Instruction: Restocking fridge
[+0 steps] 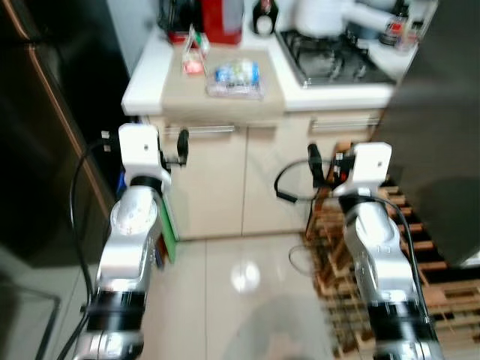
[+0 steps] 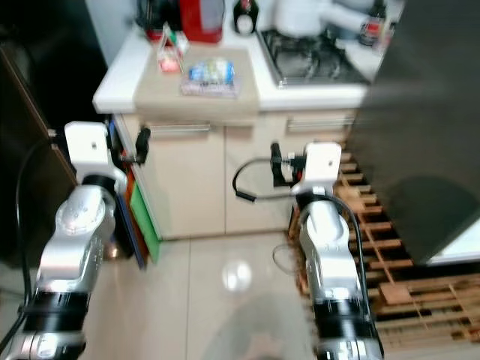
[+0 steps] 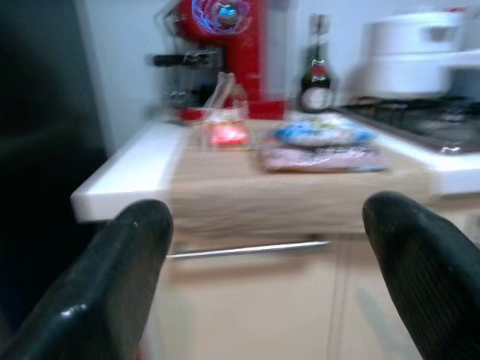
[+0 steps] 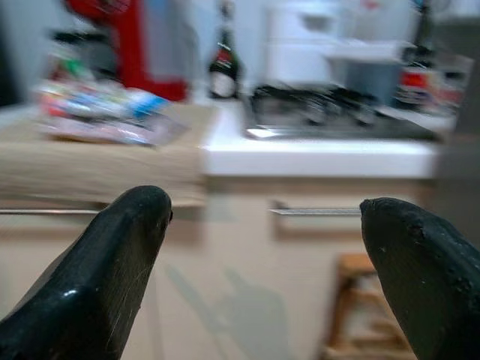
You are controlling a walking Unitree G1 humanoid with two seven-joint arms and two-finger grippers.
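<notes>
Nearest, left gripper (image 3: 262, 285) and right gripper (image 4: 262, 277) both spread, empty, raised before the cabinet. Ahead and above on the counter (image 1: 142, 86) lies the plastic-wrapped packet (image 1: 236, 79), long axis crosswise, slightly nearer the left arm.

left gripper (image 3: 266, 277) raised, right gripper (image 4: 266, 274) raised, fingers apart

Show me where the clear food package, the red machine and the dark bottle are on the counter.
clear food package (image 1: 236, 78), left eye view, middle of its wrapped top.
red machine (image 3: 238, 52), left wrist view, its red body.
dark bottle (image 4: 223, 71), right wrist view, its lower body.
</notes>
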